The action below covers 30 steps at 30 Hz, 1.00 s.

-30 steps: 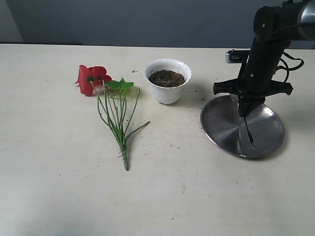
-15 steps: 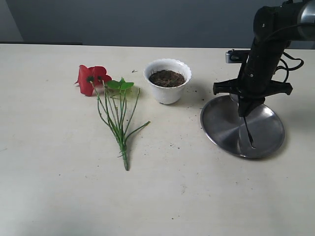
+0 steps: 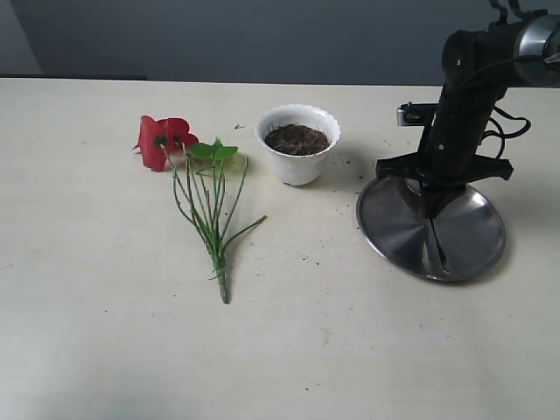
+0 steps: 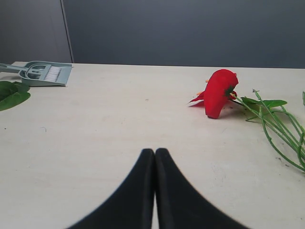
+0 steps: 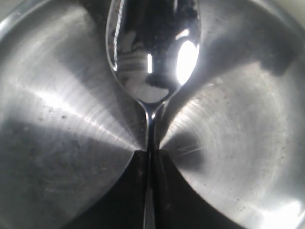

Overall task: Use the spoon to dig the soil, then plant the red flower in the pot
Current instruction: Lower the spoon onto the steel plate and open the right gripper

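My right gripper (image 3: 430, 208) (image 5: 151, 155) is shut on the thin handle of the spoon (image 3: 437, 243). The shiny spoon bowl (image 5: 152, 52) points down, close over the round steel plate (image 3: 394, 223). The white scalloped pot (image 3: 298, 166) stands left of the plate, filled with dark crumbly soil (image 3: 297, 138). The red flower (image 3: 162, 140) (image 4: 219, 90) lies on the table left of the pot, its green stems (image 3: 210, 210) trailing toward the front. In the left wrist view my left gripper (image 4: 155, 151) is shut on nothing, low over bare table short of the flower. It does not show in the exterior view.
The steel plate (image 5: 57, 143) fills the right wrist view, with specks of soil on it. No soil crumbs dot the table between pot and plate (image 3: 350, 162). A grey-green dustpan with brush (image 4: 45, 72) and a green leaf (image 4: 12, 93) lie far off beside my left gripper.
My right arm has shifted slightly left and lower over the plate, the spoon still in its grip. Flower and pot have not moved.
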### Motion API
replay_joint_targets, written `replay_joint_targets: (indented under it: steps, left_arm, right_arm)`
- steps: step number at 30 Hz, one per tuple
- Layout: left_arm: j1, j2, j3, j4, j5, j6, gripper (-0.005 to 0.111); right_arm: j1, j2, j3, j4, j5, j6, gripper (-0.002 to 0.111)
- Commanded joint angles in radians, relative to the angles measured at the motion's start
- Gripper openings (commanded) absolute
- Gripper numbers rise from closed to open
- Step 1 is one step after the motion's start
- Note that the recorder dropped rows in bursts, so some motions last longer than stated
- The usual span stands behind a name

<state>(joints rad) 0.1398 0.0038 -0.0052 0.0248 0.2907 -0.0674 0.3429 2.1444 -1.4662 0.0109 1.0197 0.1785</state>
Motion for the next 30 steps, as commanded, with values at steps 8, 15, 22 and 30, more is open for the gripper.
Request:
replay_joint_targets:
  steps: [8, 15, 22, 30]
  left_arm:
    - [-0.002, -0.004, 0.005, 0.003, -0.006, -0.001, 0.0]
    - [-0.002, -0.004, 0.005, 0.003, -0.006, -0.001, 0.0]
    - [-0.002, -0.004, 0.005, 0.003, -0.006, -0.001, 0.0]
    - [-0.002, -0.004, 0.005, 0.003, -0.006, -0.001, 0.0]
  right_arm:
    - [-0.006, 0.004, 0.046, -0.026, -0.021, 0.0, -0.001]
    - [-0.006, 0.004, 0.058, -0.026, -0.084, 0.0, -0.001]
    - [-0.006, 0.004, 0.058, -0.025, -0.089, 0.0, -0.001]
    - [-0.006, 0.004, 0.058, -0.025, -0.089, 0.0, -0.001]
